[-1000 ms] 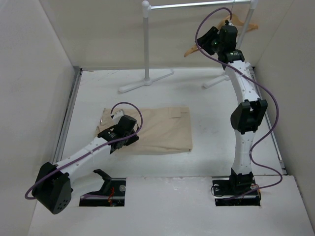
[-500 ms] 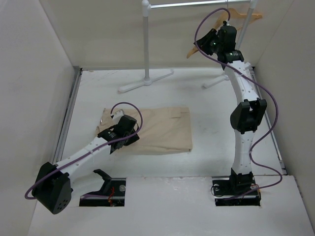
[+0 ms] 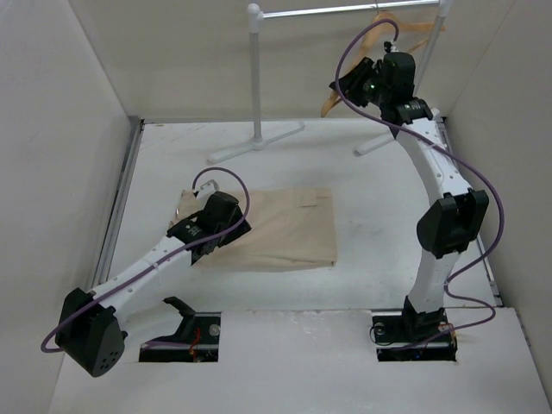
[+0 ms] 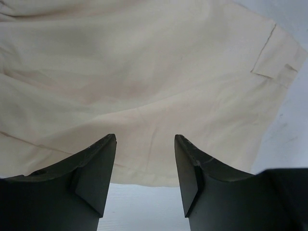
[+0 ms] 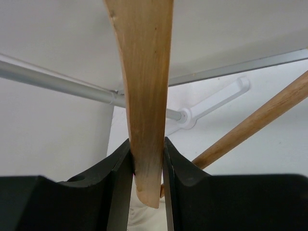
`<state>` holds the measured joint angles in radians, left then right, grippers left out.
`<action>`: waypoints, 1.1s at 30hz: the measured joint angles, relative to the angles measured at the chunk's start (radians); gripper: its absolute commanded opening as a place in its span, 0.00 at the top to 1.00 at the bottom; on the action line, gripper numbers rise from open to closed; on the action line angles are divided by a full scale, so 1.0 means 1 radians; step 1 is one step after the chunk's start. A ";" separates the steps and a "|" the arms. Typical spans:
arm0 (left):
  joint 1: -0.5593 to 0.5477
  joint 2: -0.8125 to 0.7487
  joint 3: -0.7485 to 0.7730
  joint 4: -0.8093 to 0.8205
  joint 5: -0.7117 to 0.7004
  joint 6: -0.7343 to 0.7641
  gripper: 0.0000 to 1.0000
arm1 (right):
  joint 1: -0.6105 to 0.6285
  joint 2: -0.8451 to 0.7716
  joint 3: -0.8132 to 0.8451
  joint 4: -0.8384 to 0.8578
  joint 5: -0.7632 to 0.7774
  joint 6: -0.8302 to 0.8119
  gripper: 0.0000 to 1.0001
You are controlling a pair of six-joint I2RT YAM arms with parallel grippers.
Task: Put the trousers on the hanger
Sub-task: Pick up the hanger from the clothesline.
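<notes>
The beige trousers (image 3: pixel 280 226) lie folded flat on the table left of centre; they fill the left wrist view (image 4: pixel 144 72), with a flap pocket (image 4: pixel 276 57) at upper right. My left gripper (image 4: pixel 144 159) hovers open over the trousers' near edge, nothing between its jaws. The light-brown wooden hanger (image 3: pixel 414 34) hangs by its hook at the rail's right end. My right gripper (image 5: pixel 147 159) is shut on one arm of the hanger (image 5: pixel 144 96), high at the back right (image 3: pixel 354 82). The crossbar (image 5: pixel 260 120) runs diagonally to the right.
A white clothes-rail stand with a horizontal bar (image 3: pixel 345 9) and post (image 3: pixel 256 69) stands at the back, its feet (image 3: pixel 250 142) on the table. White walls close in left, right and back. Two floor cut-outs (image 3: pixel 185 332) sit at the near edge.
My right arm has swung left and up along the rail, carrying the hanger's arm with it. My left gripper has shifted slightly up over the trousers.
</notes>
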<state>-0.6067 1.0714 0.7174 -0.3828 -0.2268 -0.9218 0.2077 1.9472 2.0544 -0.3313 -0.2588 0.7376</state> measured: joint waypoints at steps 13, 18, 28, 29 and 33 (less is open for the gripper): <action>0.007 -0.034 0.007 -0.002 0.015 0.001 0.50 | 0.035 -0.129 -0.277 0.104 -0.034 -0.005 0.80; 0.013 -0.034 0.025 -0.001 0.031 0.001 0.50 | 0.056 -0.166 -0.298 0.145 -0.071 -0.011 0.82; 0.014 -0.034 0.050 0.003 0.041 0.001 0.50 | 0.063 -0.212 -0.308 0.222 -0.124 -0.009 0.82; 0.019 -0.034 0.057 0.003 0.042 0.001 0.50 | 0.064 -0.219 -0.322 0.229 -0.125 -0.008 0.82; 0.028 -0.026 0.125 -0.003 0.045 0.006 0.50 | 0.077 -0.268 -0.419 0.238 -0.125 -0.003 0.82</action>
<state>-0.5785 1.0454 0.8421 -0.3862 -0.1818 -0.9161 0.2844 1.6791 1.6352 -0.0933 -0.3840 0.7345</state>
